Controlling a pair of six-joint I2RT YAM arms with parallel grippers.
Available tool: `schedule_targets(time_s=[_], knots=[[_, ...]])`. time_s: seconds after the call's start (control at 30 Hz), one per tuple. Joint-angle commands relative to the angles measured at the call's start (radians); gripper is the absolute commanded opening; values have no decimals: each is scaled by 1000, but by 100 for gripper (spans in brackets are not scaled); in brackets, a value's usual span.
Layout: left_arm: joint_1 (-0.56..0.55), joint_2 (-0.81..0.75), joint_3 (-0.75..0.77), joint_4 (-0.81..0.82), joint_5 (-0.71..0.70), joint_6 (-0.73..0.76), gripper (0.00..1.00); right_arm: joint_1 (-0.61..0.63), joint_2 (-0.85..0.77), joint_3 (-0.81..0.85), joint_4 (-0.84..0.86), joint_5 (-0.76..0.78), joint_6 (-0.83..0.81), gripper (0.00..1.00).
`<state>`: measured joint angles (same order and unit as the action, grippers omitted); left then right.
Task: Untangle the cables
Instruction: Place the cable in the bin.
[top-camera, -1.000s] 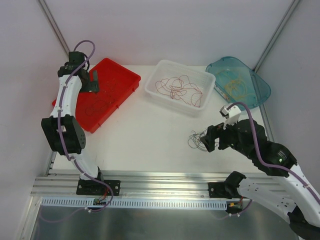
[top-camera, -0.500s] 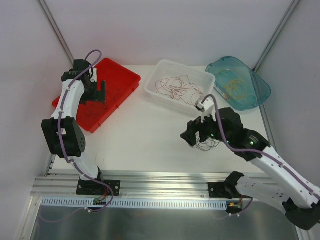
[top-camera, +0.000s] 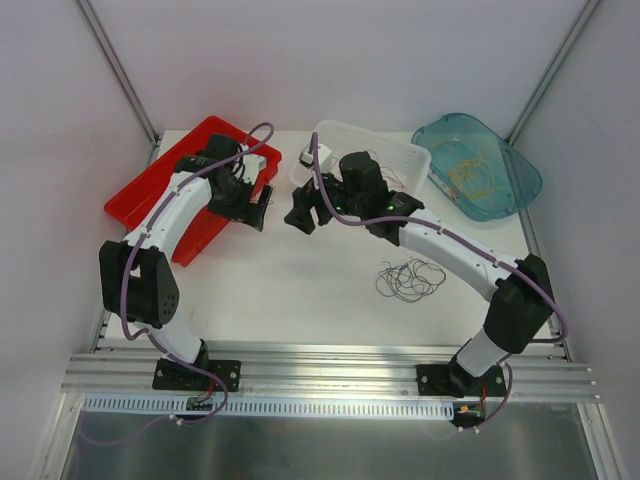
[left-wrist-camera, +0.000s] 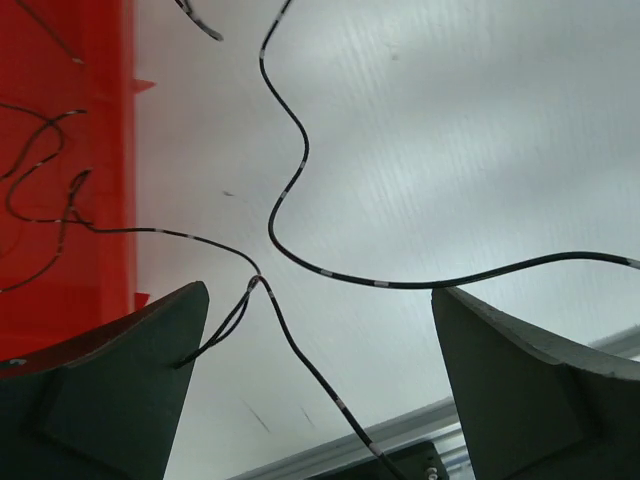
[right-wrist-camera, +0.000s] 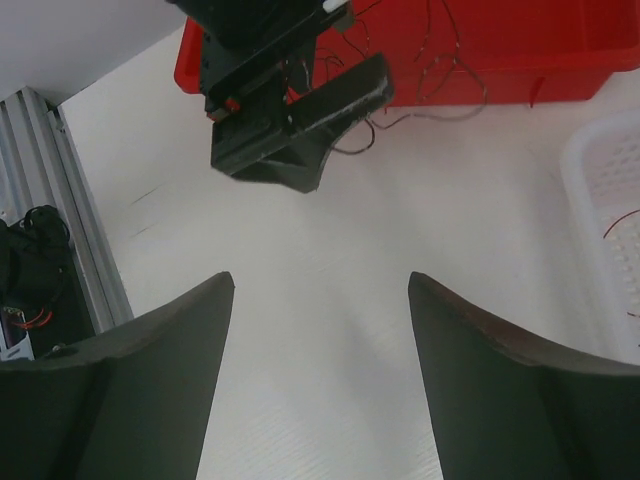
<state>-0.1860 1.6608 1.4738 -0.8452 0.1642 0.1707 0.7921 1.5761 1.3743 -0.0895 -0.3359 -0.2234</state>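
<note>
Cables (top-camera: 410, 280): one loose dark tangle on the table (top-camera: 300, 290), near right. More strands lie in three far containers: dark in the red tray (top-camera: 150, 190), red in the white basket (top-camera: 405, 160), yellow in the blue tray (top-camera: 510, 175). Left gripper (left-wrist-camera: 320, 290): fingers apart, dark strands crossing the gap. Right gripper (right-wrist-camera: 321, 277): fingers apart, nothing between.
</note>
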Motion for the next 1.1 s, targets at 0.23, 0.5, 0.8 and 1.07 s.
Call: schedule_targets(time_s=[0.23, 0.5, 0.8, 1.07], knots=[[-58, -143, -108, -12, 119, 32, 95, 6, 124, 68, 195, -63, -10, 72], [-67, -211, -173, -15, 176, 13, 95, 27, 145, 69, 212, -94, -22, 70], [-69, -223, -181, -23, 207, 9, 95, 42, 137, 72, 208, -115, -37, 68], [-70, -216, -182, -35, 198, 9, 95, 44, 131, 78, 218, -137, -31, 39]])
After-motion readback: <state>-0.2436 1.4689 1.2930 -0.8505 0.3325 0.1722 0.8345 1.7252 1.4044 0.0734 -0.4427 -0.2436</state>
